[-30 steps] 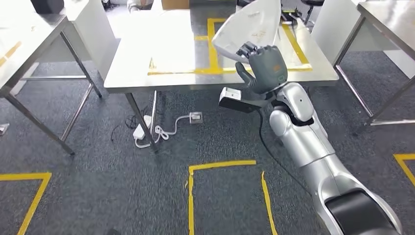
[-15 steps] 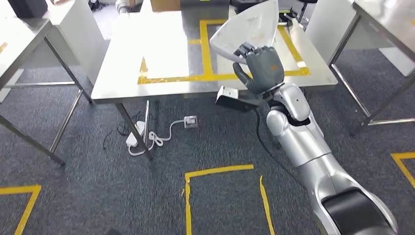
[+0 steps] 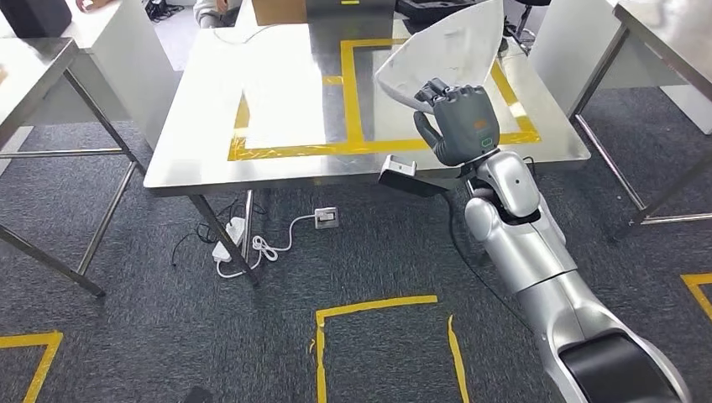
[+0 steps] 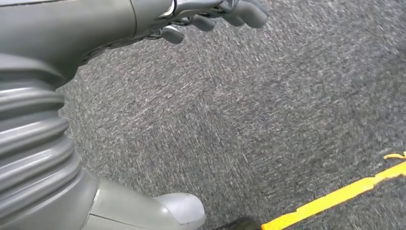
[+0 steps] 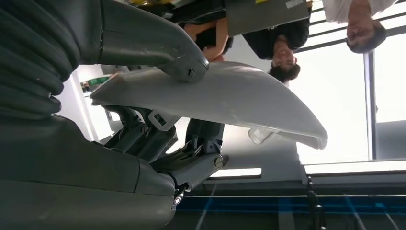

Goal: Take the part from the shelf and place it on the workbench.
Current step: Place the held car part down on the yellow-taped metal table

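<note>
over the near right part of the table [image 3: 277, 92], the right hand [image 3: 460, 122] carries the part [image 3: 445, 50], a pale curved shell, fingers [image 5: 143, 139] clamped on its upper face and the thumb [image 5: 158, 48] pressed under it; in the head view the shell rides above the steel, inside the yellow taped rectangle [image 3: 353, 144], and whether it touches the top i cannot tell. this looks like the placing step: pickup done, set-down not yet made. next call is to lower the shell flat inside the tape, then loosen the grip. room is good, bright bare steel runs toward the left edge, while the near edge sits close under the wrist, so keep the part well inboard. a cardboard box [image 3: 280, 10] stands at the far edge, well apart. left hand [image 4: 210, 17] hangs over grey carpet [image 4: 268, 120], fingers loosely apart, holding nothing
</note>
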{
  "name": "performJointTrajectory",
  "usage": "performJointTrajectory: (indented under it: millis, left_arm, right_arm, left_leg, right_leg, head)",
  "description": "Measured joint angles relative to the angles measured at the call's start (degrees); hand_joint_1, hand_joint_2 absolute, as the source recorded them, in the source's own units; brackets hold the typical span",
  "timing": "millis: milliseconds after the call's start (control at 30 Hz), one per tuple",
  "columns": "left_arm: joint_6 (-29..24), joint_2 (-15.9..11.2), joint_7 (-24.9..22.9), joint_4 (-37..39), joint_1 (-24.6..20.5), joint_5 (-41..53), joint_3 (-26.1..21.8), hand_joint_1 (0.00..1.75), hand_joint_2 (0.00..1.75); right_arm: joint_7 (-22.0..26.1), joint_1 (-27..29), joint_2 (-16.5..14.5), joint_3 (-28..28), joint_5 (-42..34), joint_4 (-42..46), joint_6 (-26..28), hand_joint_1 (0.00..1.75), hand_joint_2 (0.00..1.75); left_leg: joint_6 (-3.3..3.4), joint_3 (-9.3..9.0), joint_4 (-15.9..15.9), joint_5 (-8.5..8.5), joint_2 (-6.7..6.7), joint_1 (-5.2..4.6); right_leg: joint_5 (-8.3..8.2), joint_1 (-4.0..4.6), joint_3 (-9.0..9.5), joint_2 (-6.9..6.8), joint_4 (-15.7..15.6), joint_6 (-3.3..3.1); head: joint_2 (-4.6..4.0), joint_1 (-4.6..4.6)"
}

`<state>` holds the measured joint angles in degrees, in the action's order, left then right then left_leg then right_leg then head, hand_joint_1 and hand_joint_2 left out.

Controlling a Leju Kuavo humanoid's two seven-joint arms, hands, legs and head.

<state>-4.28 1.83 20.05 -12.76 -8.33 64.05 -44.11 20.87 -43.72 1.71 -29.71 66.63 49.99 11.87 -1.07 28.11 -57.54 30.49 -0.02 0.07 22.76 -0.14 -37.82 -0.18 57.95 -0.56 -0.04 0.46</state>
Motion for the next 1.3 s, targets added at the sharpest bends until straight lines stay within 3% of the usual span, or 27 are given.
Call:
performJointTrajectory:
  millis: [67,100,200,233,267,300,367,433,533,600,700,733,767,800,867,900,933,967,1033,1100,1167,1233,1267,1300]
  left_arm:
    - [0.02,0.02,-0.06,-0.01,-0.17,0.06,0.0,0.0,1.75]
    - [0.03,0.03,-0.13,-0.01,-0.35,0.07,0.0,0.0,1.75]
    - [0.11,0.1,-0.43,0.04,-0.58,0.08,0.0,0.0,1.75]
    - [0.15,0.11,-0.51,0.06,-0.49,0.07,0.0,0.0,1.75]
    - [0.18,0.13,-0.54,0.08,-0.35,0.02,0.0,0.0,1.75]
    - [0.19,0.14,-0.53,0.1,-0.2,-0.05,0.0,0.0,1.75]
    - [0.19,0.13,-0.33,0.1,0.17,-0.31,0.0,0.0,1.75]
    - [0.15,0.14,-0.07,0.11,0.52,-0.51,0.0,0.0,1.75]
    - [0.11,0.35,0.25,0.12,0.61,-0.64,0.0,0.0,1.75]
    - [0.11,0.54,0.4,0.1,0.54,-0.73,0.0,0.0,1.75]
    - [0.11,0.79,0.55,0.11,0.56,-0.87,0.0,0.0,1.75]
    - [0.11,0.9,0.58,0.11,0.61,-0.93,-0.01,0.0,1.75]
    - [0.11,1.01,0.59,0.12,0.69,-0.97,-0.01,0.0,1.75]
    - [0.11,1.13,0.59,0.13,0.75,-1.02,-0.02,0.0,1.75]
    - [0.11,1.38,0.67,0.14,0.83,-1.03,-0.02,0.0,1.75]
    - [0.1,1.46,0.72,0.15,0.84,-1.04,-0.02,0.0,1.75]
    - [0.1,1.5,0.77,0.16,0.85,-1.03,-0.02,0.0,1.75]
    - [0.09,1.54,0.84,0.18,0.89,-1.02,-0.02,0.0,1.75]
    - [0.09,1.58,0.94,0.19,0.97,-0.99,-0.02,0.0,1.75]
    - [0.08,1.69,1.03,0.19,0.97,-0.92,-0.02,0.0,1.75]
    - [0.08,1.82,1.04,0.22,0.92,-0.84,-0.02,0.0,1.75]
    - [0.1,1.9,0.96,0.28,1.03,-0.81,-0.02,0.0,1.75]
    - [0.11,1.95,0.93,0.32,1.11,-0.8,-0.02,0.0,1.75]
    - [0.13,1.99,0.91,0.36,1.17,-0.8,-0.02,0.0,1.75]
  right_arm:
    - [-0.27,-0.05,-0.17,0.01,0.6,0.18,0.37,1.75,1.75]
    - [-0.34,-0.08,-0.3,0.01,0.92,0.27,0.53,1.75,1.75]
    - [-0.6,0.21,-0.48,-0.06,1.82,0.3,0.61,1.75,1.75]
    - [-0.57,0.43,-0.5,-0.09,2.05,0.3,0.56,1.75,1.75]
    - [-0.39,0.58,-0.51,-0.13,2.19,0.29,0.5,1.75,1.75]
    - [-0.12,0.65,-0.51,-0.16,2.3,0.27,0.44,1.75,1.75]
    - [0.51,0.62,-0.55,-0.22,2.32,0.13,0.31,1.75,1.75]
    - [0.92,0.51,-0.61,-0.34,2.31,-0.15,0.02,1.75,1.75]
    - [1.49,0.0,-0.65,-0.52,2.27,-0.42,-0.33,1.75,1.75]
    - [1.95,-0.86,-0.7,-0.66,2.32,-0.69,-0.38,1.75,1.75]
    - [2.36,-1.91,-1.0,-1.25,2.7,-1.96,-0.76,1.75,1.75]
    - [2.38,-2.04,-1.09,-1.52,2.88,-2.53,-0.92,1.75,1.75]
    - [2.39,-2.15,-1.19,-1.76,3.03,-3.04,-1.03,1.75,1.75]
    - [2.4,-2.28,-1.26,-1.96,3.11,-3.47,-1.09,1.75,1.75]
    - [2.44,-2.7,-1.45,-2.27,3.21,-4.26,-1.19,1.75,1.75]
    - [2.46,-2.99,-1.53,-2.46,3.24,-4.74,-1.34,1.75,1.75]
    - [2.49,-3.21,-1.65,-2.68,3.28,-5.18,-1.47,1.75,1.75]
    - [2.5,-3.39,-1.73,-2.86,3.29,-5.58,-1.58,1.75,1.75]
    - [2.51,-3.61,-1.99,-3.01,3.28,-6.06,-1.63,1.75,1.75]
    - [2.56,-3.92,-2.24,-3.05,3.26,-6.41,-1.62,1.75,1.75]
    - [2.59,-4.12,-2.47,-3.27,3.29,-6.86,-1.63,1.75,1.75]
    - [2.53,-4.08,-2.59,-3.61,3.36,-7.43,-1.71,1.75,1.75]
    - [2.46,-4.04,-2.64,-3.73,3.39,-7.7,-1.79,1.75,1.75]
    - [2.39,-4.02,-2.71,-3.8,3.41,-7.95,-1.9,1.75,1.75]
  left_leg:
    - [-0.55,0.35,-2.05,0.36,0.03,0.07]
    - [-0.78,1.83,-4.8,0.87,0.02,0.13]
    - [-1.25,9.44,-15.23,4.4,0.01,0.21]
    - [-1.25,11.22,-16.41,5.25,0.01,0.2]
    - [-1.13,12.09,-15.64,4.86,0.01,0.19]
    - [-0.89,12.09,-13.08,2.99,0.01,0.14]
    - [-0.12,11.04,-5.34,-3.78,-0.01,-0.14]
    - [0.64,10.12,-0.76,-7.98,-0.08,-0.46]
    - [1.53,9.05,-0.05,-8.05,-0.22,-0.33]
    - [2.13,8.1,0.16,-7.6,-0.28,-0.09]
    - [2.55,6.96,0.22,-6.36,-0.31,0.04]
    - [2.54,6.44,0.2,-5.85,-0.38,0.06]
    - [2.47,5.81,0.16,-5.3,-0.47,0.08]
    - [2.36,5.07,0.12,-4.71,-0.56,0.1]
    - [1.96,3.52,-0.08,-3.4,-0.67,0.06]
    - [1.64,2.99,-0.21,-2.72,-0.75,-0.01]
    - [1.28,2.67,-0.29,-2.05,-0.78,-0.07]
    - [0.88,2.38,-0.57,-1.64,-0.83,-0.14]
    - [0.21,2.12,-1.04,-1.21,-0.81,-0.14]
    - [-0.34,3.54,-4.18,-1.0,-0.61,-0.08]
    - [-0.8,7.64,-10.91,0.69,-0.39,0.04]
    - [-1.01,12.1,-16.5,3.43,-0.33,0.08]
    - [-0.94,13.31,-16.96,3.77,-0.33,0.08]
    - [-0.8,13.58,-15.51,2.75,-0.33,0.07]
  right_leg:
    - [0.57,-0.2,1.33,0.24,-0.18,-0.89]
    - [0.94,-0.27,2.02,0.32,-0.22,-1.2]
    - [2.43,-0.18,3.56,0.6,-0.24,-1.58]
    - [3.0,-0.14,4.19,0.71,-0.24,-1.58]
    - [3.63,-0.11,4.95,0.82,-0.24,-1.55]
    - [4.27,-0.08,5.79,0.89,-0.24,-1.49]
    - [5.61,0.03,7.29,0.99,-0.16,-1.26]
    - [6.84,0.23,8.24,1.18,-0.15,-0.75]
    - [7.55,0.35,9.01,1.25,0.34,0.11]
    - [7.98,0.27,7.19,1.01,3.91,0.65]
    - [11.44,-0.03,-0.43,0.73,14.74,1.42]
    - [12.47,-0.13,-2.47,0.69,16.75,1.57]
    - [12.45,-0.21,-3.55,0.65,16.81,1.63]
    - [10.94,-0.27,-3.6,0.6,14.81,1.61]
    - [4.71,-0.31,-2.07,0.4,6.99,1.4]
    - [2.36,-0.23,-1.31,0.29,3.59,1.2]
    - [0.71,-0.1,-0.75,0.23,1.36,0.98]
    - [0.19,-0.04,-0.51,0.26,0.37,0.66]
    - [0.43,-0.07,0.26,0.42,0.24,-0.12]
    - [0.87,-0.25,1.31,0.46,0.08,-0.89]
    - [1.66,-0.27,2.31,0.5,0.02,-1.32]
    - [2.66,-0.17,3.3,0.59,0.04,-1.41]
    - [3.21,-0.12,3.94,0.64,0.04,-1.4]
    - [3.79,-0.07,4.68,0.68,0.05,-1.36]
  head:
    - [0.0,-0.11]
    - [0.0,-0.18]
    - [0.0,-0.32]
    - [0.0,-0.32]
    - [0.0,-0.33]
    - [0.0,-0.32]
    - [0.0,-0.33]
    - [0.0,-0.33]
    - [0.0,-0.22]
    - [0.0,-0.17]
    - [0.0,-0.13]
    - [0.0,-0.13]
    - [0.0,-0.12]
    - [0.0,-0.12]
    - [0.0,-0.1]
    - [0.0,-0.11]
    - [0.0,-0.12]
    - [0.0,-0.13]
    - [0.0,-0.14]
    - [0.0,-0.25]
    - [0.0,-0.37]
    - [0.0,-0.39]
    - [0.0,-0.39]
    - [0.0,-0.39]
